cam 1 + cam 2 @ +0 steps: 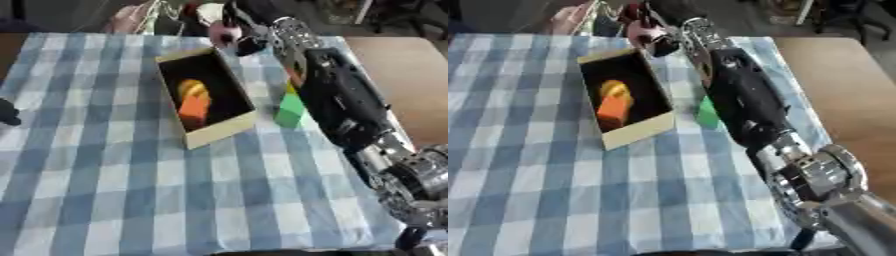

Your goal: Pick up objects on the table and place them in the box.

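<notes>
done: orange pieces [194,102] lie in box [223,129] | now: right hand [234,34] at tabletop's far edge, fingers curled round pink thing [220,33] | left: green block [290,111] beside box | left hand [7,112]: cannot tell

Table [105,200] under a woven blue-white check cloth, matt. Box [219,131]: pale matt card walls, dark inside. Orange pieces [194,102] within look smooth, slightly glossy plastic; green block [290,111] likewise. My right arm [346,105]: matt black shell, polished silver metal joints.
</notes>
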Controlling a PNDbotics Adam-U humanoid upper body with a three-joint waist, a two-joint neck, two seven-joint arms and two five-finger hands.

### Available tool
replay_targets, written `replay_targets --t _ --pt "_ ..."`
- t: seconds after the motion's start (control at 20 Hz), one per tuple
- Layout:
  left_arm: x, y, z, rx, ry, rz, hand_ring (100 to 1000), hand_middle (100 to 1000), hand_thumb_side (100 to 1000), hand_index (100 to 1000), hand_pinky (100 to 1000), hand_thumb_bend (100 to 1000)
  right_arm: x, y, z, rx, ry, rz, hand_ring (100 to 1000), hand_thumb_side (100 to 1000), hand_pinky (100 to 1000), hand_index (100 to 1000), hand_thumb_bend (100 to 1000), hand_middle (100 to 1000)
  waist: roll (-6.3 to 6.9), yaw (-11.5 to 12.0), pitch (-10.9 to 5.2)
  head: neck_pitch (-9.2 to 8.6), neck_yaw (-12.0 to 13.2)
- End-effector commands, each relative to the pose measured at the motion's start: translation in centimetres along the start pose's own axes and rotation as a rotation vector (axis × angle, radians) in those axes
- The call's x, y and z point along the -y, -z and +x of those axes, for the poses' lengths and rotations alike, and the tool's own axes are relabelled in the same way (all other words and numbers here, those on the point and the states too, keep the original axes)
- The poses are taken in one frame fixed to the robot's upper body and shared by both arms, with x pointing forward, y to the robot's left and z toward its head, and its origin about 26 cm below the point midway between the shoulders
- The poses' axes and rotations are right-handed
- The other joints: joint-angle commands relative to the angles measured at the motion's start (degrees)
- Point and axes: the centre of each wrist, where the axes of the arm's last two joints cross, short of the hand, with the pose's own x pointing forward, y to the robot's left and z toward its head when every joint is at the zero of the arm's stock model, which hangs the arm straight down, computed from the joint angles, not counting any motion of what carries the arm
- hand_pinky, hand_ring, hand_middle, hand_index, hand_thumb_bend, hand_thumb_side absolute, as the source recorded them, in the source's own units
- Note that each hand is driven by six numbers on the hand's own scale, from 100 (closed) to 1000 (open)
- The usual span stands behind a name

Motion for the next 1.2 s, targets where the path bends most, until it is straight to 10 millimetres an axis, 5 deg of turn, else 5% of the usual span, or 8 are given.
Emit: replay_targets --t 0.05,0.25,0.5,0.65,0.8,1.2 --pt "-0.3 0.4 0.8 0.032 0.018 -0.006 583 597 599 789 774 100 0.5 0.8 1.2 0.063 -0.025 0.034 576 100 742 565 112 509 1.13 0.1 -0.12 -0.7 -0.4" --pt "-0.3 0.4 0.8 0.031 0.016 -0.006 582 597 600 790 774 100 -0.7 0.9 2.0 0.136 -0.046 0.138 641 100 765 781 145 600 1.13 0.1 -0.17 -0.75 -0.4" --pt "-0.3 0.3 0.7 0.027 0.015 -0.011 583 598 601 790 774 100 -0.9 0.6 1.6 0.194 -0.055 0.246 689 416 785 876 187 668 1.1 -0.1 -0.29 -0.77 -0.1" --pt "-0.3 0.2 0.7 0.023 0.018 -0.009 583 598 602 791 774 100 0.0 0.2 0.9 0.21 -0.044 0.257 694 505 790 889 204 678 1.08 -0.3 -0.32 -0.79 0.0" --pt "-0.3 0.2 0.7 0.021 0.019 -0.009 583 598 601 791 774 100 1.2 -0.3 -0.3 0.197 -0.019 0.241 691 464 794 889 141 678 1.09 -0.6 -0.38 -0.68 0.2" --pt "-0.4 0.0 0.6 0.01 0.024 -0.006 584 598 601 792 774 100 4.0 -2.9 -5.2 0.075 0.055 0.211 695 435 802 894 141 694 0.93 -1.4 -0.78 -0.65 0.5"
